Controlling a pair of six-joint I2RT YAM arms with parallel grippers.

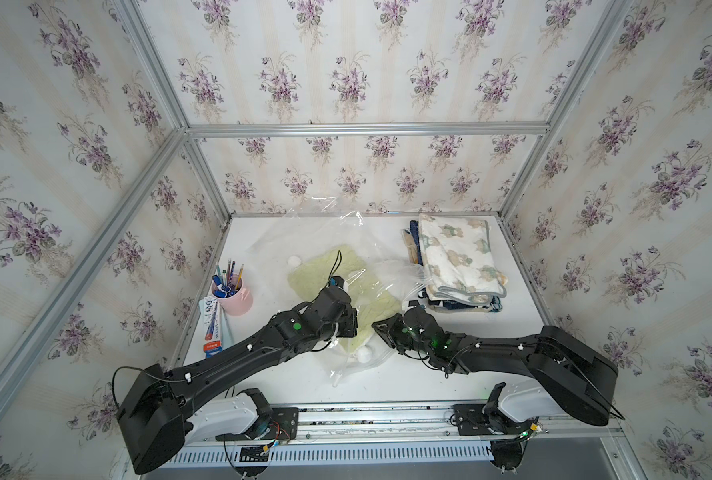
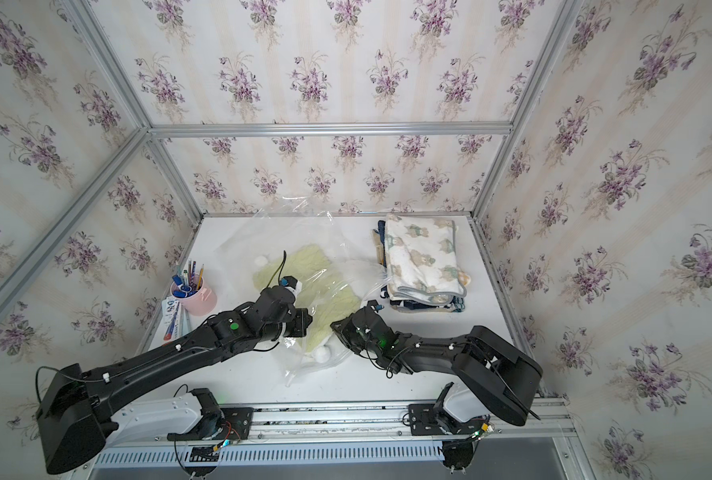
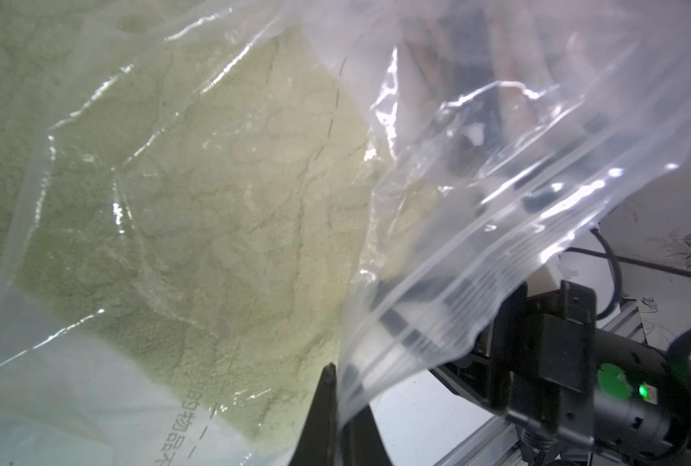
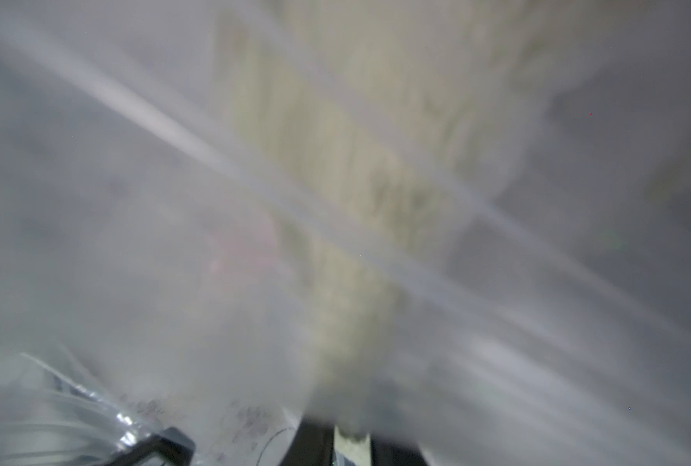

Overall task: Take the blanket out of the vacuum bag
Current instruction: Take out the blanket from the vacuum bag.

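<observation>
Around both claws, violet-sprigged wallpaper walls point(image 1: 367, 62) closed in a white tabletop point(image 1: 288, 382), with bare white surface showing behind the right claw point(image 1: 381, 328), toward its base. The mouth of the vacuum bag point(image 1: 337, 232) lay between the claws, and its crinkled body ran away from them toward the far wall. Inside it, the fleece blanket point(image 1: 325, 270) lay on the same slant, its near end at the mouth. A stack of bear-print blankets point(image 1: 458, 257) sat just beyond the right claw. The left claw point(image 3: 329, 375) was closed, pinching the bag's zip-seal lip and holding it up. The right claw was nearer the blanket's end and was opening, though its wrist view was blurred. A pull back along that axis seemed to be what was called for.
</observation>
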